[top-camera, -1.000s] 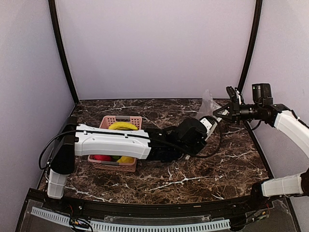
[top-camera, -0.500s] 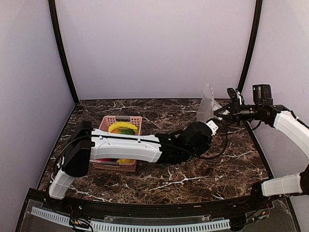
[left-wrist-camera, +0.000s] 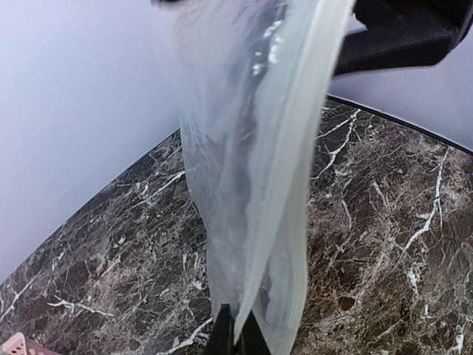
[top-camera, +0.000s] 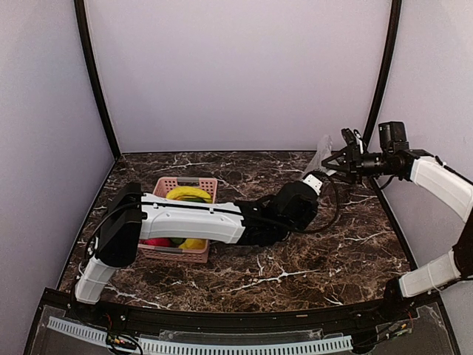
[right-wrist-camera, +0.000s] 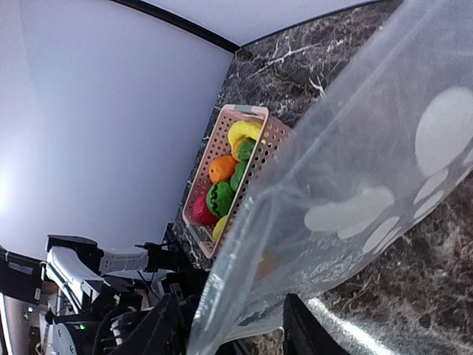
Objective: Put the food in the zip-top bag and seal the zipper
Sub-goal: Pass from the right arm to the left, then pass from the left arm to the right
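Note:
The zip-top bag [top-camera: 322,153], clear with white dots, hangs in the air at the back right between my two grippers. My left gripper [top-camera: 313,180] [left-wrist-camera: 235,336] reaches across the table and is shut on the bag's lower edge [left-wrist-camera: 251,170]. My right gripper [top-camera: 342,158] [right-wrist-camera: 230,325] is open, its fingers [right-wrist-camera: 161,325] standing apart on either side of the bag [right-wrist-camera: 355,177]. A ridged strip, apparently the zipper [right-wrist-camera: 225,259], runs along the edge between them. The food [right-wrist-camera: 220,185], yellow, orange, green and magenta pieces, lies in the pink basket [top-camera: 164,185].
The pink basket [right-wrist-camera: 255,159] sits at the left middle of the dark marble table [top-camera: 295,266], partly under my left arm [top-camera: 192,220]. Grey walls and black poles [top-camera: 380,74] close in the back and sides.
My left gripper has shut on the bag's lower edge. My right gripper has opened from its grip on the bag and shifted slightly left and up; the bag now sits lower.

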Robot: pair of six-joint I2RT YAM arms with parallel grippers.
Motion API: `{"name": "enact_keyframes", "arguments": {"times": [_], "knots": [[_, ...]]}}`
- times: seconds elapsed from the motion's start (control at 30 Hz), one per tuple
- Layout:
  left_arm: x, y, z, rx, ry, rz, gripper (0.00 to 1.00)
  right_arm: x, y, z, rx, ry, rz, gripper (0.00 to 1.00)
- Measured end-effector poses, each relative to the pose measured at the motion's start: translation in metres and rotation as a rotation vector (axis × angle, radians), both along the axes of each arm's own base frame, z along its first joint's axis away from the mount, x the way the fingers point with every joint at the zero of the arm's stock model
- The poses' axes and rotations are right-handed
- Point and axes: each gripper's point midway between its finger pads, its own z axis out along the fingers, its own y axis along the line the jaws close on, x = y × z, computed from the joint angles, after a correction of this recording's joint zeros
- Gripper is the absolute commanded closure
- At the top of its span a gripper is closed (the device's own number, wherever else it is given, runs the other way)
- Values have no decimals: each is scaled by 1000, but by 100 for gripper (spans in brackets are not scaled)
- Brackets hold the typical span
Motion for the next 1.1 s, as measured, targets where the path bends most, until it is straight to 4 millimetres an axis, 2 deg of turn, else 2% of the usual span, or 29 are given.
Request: {"name": "enact_keyframes", "arguments": {"times": [0.1, 0.23, 0.33, 0.4, 0.47, 0.57, 0.7, 0.87, 1.0, 1.1], "knots": [[7, 17, -7, -69, 59, 38, 99, 14, -2, 15, -49, -93, -5, 35], [12, 57, -10, -219, 173, 84, 99, 19, -6, 43, -123, -274, -18, 36], [17, 85, 9, -372, 219, 118, 99, 13, 0, 45, -190, -355, -7, 39], [20, 96, 31, -491, 224, 125, 99, 5, 15, 42, -232, -408, 43, 40], [17, 99, 53, -606, 228, 108, 99, -4, 31, 36, -259, -435, 100, 41], [8, 102, 70, -727, 240, 81, 99, -11, 48, 30, -284, -450, 174, 38], [0, 103, 70, -840, 278, 65, 99, -12, 72, 36, -307, -519, 256, 35], [-4, 104, 65, -915, 315, 50, 99, -28, 97, 38, -312, -585, 348, 33], [-5, 103, 76, -970, 313, 31, 99, -34, 117, 22, -362, -597, 401, 34], [-5, 104, 78, -994, 309, 25, 99, -28, 129, 6, -441, -593, 401, 43]]}}
